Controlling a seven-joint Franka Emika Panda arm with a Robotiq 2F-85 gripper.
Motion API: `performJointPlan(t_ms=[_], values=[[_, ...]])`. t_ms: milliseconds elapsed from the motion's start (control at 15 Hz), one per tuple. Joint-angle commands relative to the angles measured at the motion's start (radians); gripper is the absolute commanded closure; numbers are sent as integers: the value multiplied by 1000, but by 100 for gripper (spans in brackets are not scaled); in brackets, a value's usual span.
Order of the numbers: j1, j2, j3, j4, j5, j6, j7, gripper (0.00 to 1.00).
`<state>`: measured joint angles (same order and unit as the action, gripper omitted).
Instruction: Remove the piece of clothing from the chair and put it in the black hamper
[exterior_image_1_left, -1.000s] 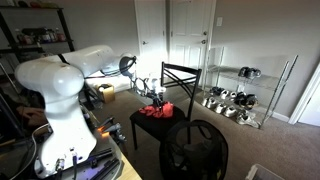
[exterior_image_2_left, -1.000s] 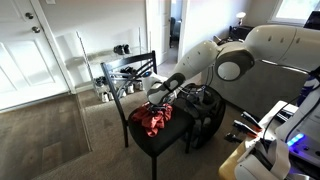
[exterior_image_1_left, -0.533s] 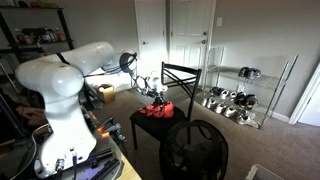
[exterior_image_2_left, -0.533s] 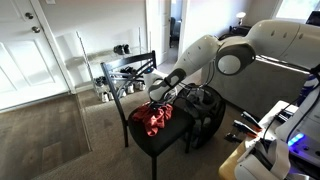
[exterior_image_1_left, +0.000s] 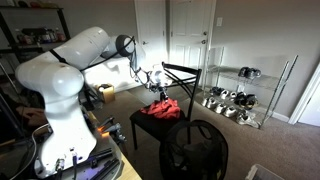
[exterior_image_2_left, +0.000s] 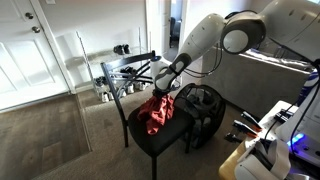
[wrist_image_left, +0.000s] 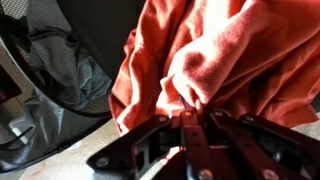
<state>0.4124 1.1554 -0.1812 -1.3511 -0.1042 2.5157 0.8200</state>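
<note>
Now the gripper (exterior_image_2_left: 162, 90) pinches the red cloth (exterior_image_2_left: 157, 113) tight, and it hangs over the chair (exterior_image_2_left: 150, 143). It is not in the black hamper (exterior_image_2_left: 205, 108) yet.

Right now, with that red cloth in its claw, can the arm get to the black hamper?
Probably yes. The gripper is shut on the red clothing above the chair, and the open-topped hamper stands right beside it with nothing visibly between.
</note>
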Motion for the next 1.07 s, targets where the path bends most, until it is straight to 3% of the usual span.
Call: performJointPlan(t_ms=[0,200,267,1000], values=[[29,-153,-50,-233,-1,74,113,92],[36,-233,-78,-359,-7,104,179,92],[5,-130,-45,-202,-12,54,132,92],[3,-124,-40,-197,-13,55,135,92]])
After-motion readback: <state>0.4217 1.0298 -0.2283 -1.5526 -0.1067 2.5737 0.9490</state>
